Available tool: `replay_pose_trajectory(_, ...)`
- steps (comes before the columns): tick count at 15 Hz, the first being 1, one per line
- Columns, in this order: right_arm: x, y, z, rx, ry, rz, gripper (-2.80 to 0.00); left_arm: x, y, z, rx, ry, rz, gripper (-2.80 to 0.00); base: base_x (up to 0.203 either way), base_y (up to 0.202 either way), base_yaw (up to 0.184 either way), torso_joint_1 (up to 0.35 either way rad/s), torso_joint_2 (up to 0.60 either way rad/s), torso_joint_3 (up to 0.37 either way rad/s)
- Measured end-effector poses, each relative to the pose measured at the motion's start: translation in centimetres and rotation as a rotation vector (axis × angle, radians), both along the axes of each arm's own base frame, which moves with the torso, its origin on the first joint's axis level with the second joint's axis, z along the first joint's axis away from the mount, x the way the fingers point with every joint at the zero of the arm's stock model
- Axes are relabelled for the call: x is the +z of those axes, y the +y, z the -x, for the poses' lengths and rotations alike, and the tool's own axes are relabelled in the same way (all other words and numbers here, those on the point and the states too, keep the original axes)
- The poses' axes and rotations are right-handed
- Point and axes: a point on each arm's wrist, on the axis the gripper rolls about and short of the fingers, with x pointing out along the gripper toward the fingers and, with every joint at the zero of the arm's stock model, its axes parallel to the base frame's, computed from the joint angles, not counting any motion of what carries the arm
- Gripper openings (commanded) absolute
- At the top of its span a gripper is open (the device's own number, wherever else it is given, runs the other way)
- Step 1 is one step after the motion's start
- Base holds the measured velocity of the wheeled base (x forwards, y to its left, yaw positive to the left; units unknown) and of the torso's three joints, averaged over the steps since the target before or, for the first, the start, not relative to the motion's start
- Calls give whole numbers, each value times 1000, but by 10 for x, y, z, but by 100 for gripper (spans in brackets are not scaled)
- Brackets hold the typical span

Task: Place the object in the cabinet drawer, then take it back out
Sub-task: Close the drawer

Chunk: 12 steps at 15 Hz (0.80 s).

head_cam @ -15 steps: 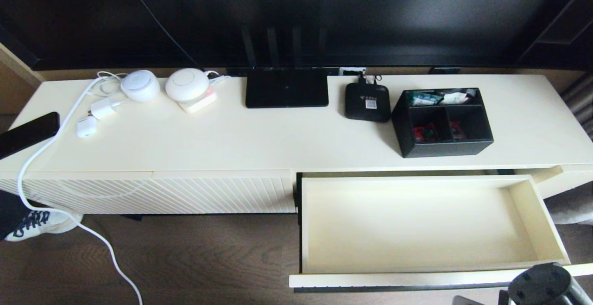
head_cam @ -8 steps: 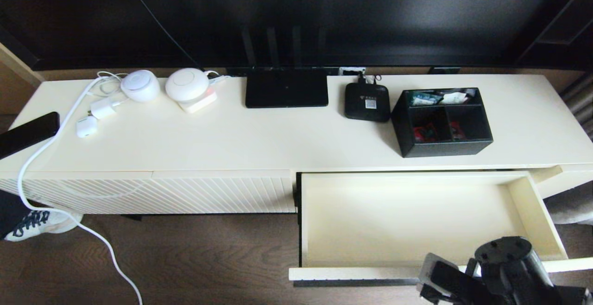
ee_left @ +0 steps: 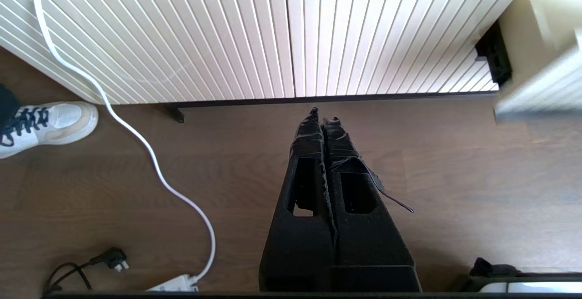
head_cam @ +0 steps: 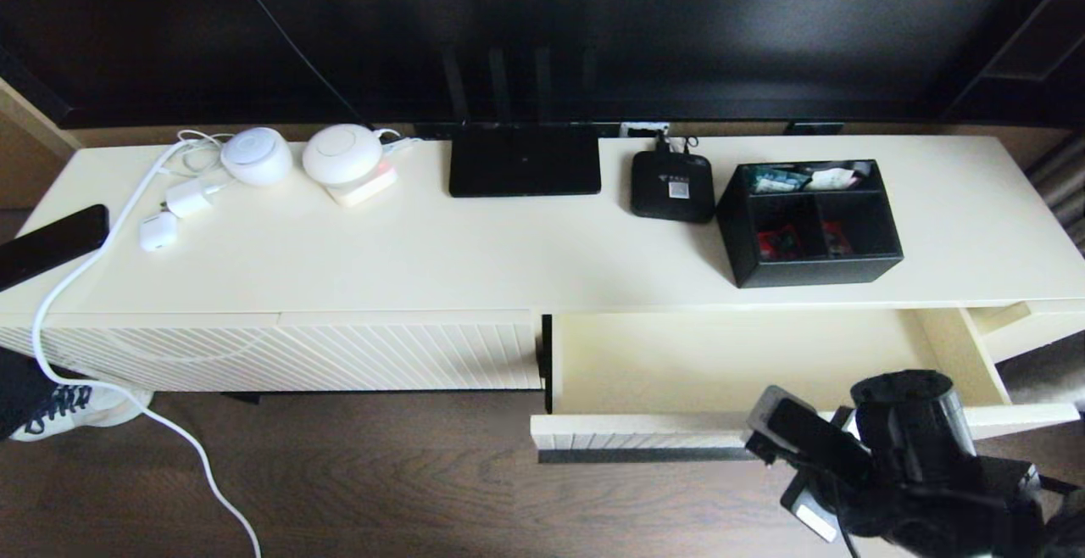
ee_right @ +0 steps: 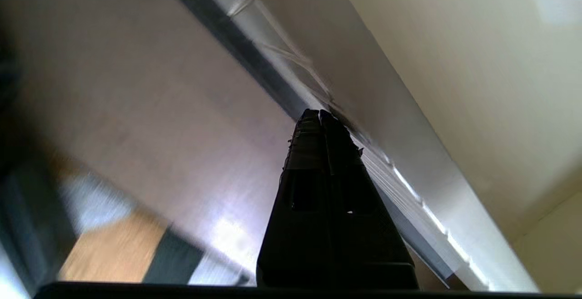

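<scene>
Head view: long cream cabinet w/ flat top surface [head_cam: 475, 261] below a dark screen. The organizer box [head_cam: 809, 221], black, three compartments, stands on the surface toward the right end, above the drawer, not inside it; red packets in the two front compartments, white/green ones in the rear compartment. Just beside it on the left: small black set-top box [head_cam: 672, 186]; further left, flat black router [head_cam: 524, 161] w/ antennas upright against the screen. Left end of surface: two white round devices [head_cam: 342, 153], a white charger plug [head_cam: 188, 198], a white earbud case [head_cam: 158, 231], and a dark phone [head_cam: 52, 244] at the edge. A white cable [head_cam: 76, 270] runs off the surface down to the wood floor, near a white sneaker [head_cam: 72, 410].

Drawer [head_cam: 729, 359]: partly open, right half of cabinet; cream interior shows, ribbed front w/ dark handle bar [head_cam: 644, 454] along its lower edge. To the left, the ribbed front [head_cam: 280, 354] sits flush w/ the cabinet.

Right pincer [ee_right: 319, 113]: closed, fingers pressed together, gripping nothing; tips at the drawer's front, touching at or just by the handle bar (right wrist view blurred, exact contact unclear). In head view the right arm [head_cam: 907, 456] sits at the drawer's front right part.

Left pincer [ee_left: 323, 115]: closed, empty, held low above the floor, near the base of the ribbed front, well apart from the organizer box. Left wrist view also shows a power strip end and black plug [ee_left: 111, 259] on the floor.
</scene>
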Motion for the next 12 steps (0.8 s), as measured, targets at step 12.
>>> replay_pose_trajectory(12, 27, 3, -53, -77, -187, -81, -280, 0, 0, 0, 0, 0, 0, -280, 0, 0, 0, 0, 0, 0)
